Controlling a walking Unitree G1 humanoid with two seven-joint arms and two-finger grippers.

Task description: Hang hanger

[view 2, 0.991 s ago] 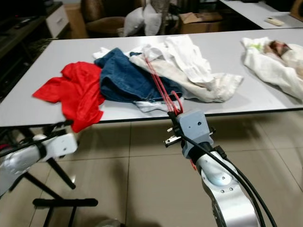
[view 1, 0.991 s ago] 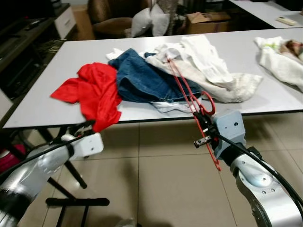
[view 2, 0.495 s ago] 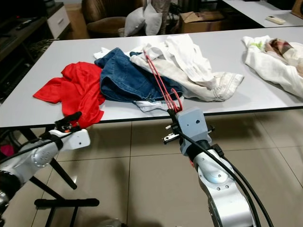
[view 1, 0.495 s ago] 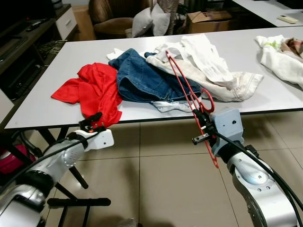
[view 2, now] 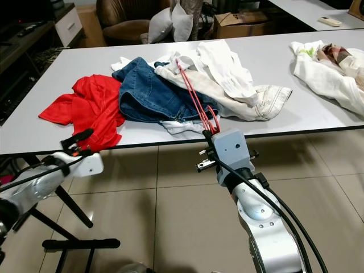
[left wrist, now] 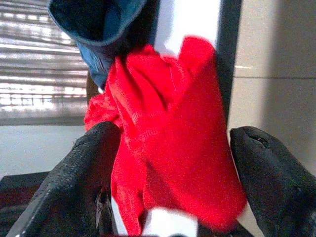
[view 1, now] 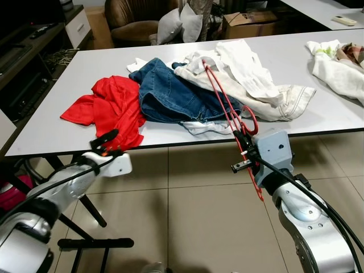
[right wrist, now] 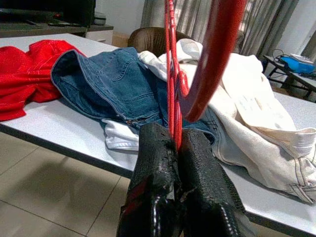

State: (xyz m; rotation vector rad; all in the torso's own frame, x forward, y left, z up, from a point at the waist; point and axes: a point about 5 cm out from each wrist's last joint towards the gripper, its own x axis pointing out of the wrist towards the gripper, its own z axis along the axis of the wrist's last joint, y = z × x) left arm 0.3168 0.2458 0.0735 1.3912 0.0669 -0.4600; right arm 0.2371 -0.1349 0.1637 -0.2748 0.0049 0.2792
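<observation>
The right gripper [view 1: 241,149], centre-right of the frame, is pinched tight on the red hanger [view 1: 224,108] near its hook. The hanger's long axis runs up and left from the fingers, over the jeans [view 1: 170,96] on the table [view 1: 51,122]. The left gripper [view 1: 105,142], lower left, is spread before the red shirt [view 1: 111,111] (clearly the closer arm to it).

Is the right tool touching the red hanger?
Touching. The right wrist view shows the right tool with fingers closed on the red hanger.
</observation>
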